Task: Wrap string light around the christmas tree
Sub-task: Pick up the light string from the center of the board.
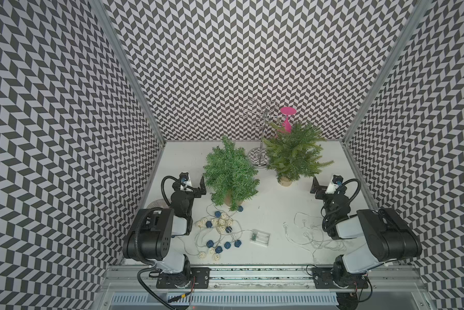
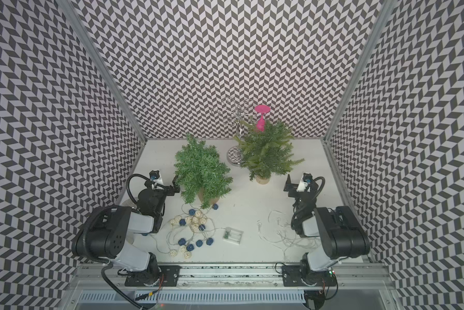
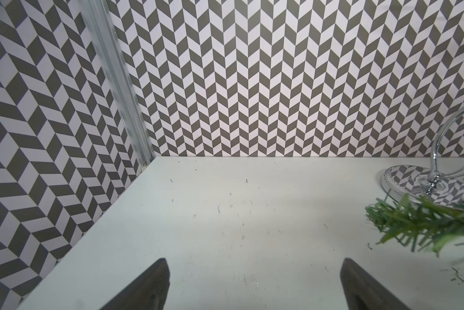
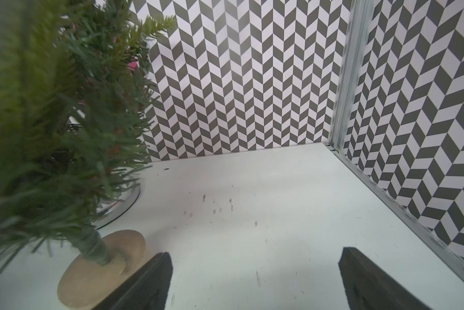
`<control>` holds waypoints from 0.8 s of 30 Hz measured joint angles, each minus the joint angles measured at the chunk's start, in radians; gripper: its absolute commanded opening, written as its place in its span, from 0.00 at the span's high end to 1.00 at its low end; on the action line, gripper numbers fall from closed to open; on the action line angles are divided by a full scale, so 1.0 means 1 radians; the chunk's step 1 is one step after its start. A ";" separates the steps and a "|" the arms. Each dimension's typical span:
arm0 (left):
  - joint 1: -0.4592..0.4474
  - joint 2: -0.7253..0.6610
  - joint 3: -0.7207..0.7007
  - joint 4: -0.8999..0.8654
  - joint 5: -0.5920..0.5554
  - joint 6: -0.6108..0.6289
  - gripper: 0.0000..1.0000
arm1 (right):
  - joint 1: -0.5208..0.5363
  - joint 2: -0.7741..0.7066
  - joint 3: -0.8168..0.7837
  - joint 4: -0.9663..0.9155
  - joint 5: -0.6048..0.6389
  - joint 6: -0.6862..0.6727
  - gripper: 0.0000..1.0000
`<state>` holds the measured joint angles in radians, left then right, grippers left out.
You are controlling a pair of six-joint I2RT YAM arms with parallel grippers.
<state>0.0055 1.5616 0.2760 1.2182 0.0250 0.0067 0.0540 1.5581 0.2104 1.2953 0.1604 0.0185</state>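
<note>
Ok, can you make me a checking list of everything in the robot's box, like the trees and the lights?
Surface: white table, a few small dark specks, no spills seen.
Job's things: dark green tree and lighter tree, both upright and bare; ball string light heaped in front of the dark tree, its battery box beside it; thin wire light loose near the right arm.
Clutter: silver stand and pink object at the back.
Grippers: left tool and right tool open, holding nothing.
Cables: black hose looped at each wrist.
Surroundings: zigzag walls on three sides.
</note>
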 measured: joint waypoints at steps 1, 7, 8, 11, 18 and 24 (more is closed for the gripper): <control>0.000 0.000 0.000 0.000 0.003 0.000 0.01 | 0.000 0.000 0.000 0.000 0.000 0.000 0.01; 0.000 0.000 -0.001 0.000 0.014 0.000 0.01 | 0.000 0.000 0.000 0.000 0.000 0.000 0.01; 0.000 0.000 -0.001 0.000 0.015 0.000 0.01 | 0.000 0.000 0.000 0.000 0.000 0.000 0.01; 0.000 0.000 -0.001 0.000 0.015 0.000 0.01 | 0.000 0.000 0.000 0.000 0.000 0.000 0.01; 0.000 0.000 -0.001 0.000 0.016 0.000 0.01 | 0.000 0.000 0.000 0.000 0.000 0.000 0.01; 0.000 0.000 -0.001 0.000 0.016 0.000 0.01 | 0.000 0.000 0.000 0.000 0.000 0.000 0.01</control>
<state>0.0055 1.5616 0.2752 1.2186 0.0414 0.0071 0.0540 1.5581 0.2104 1.2953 0.1604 0.0181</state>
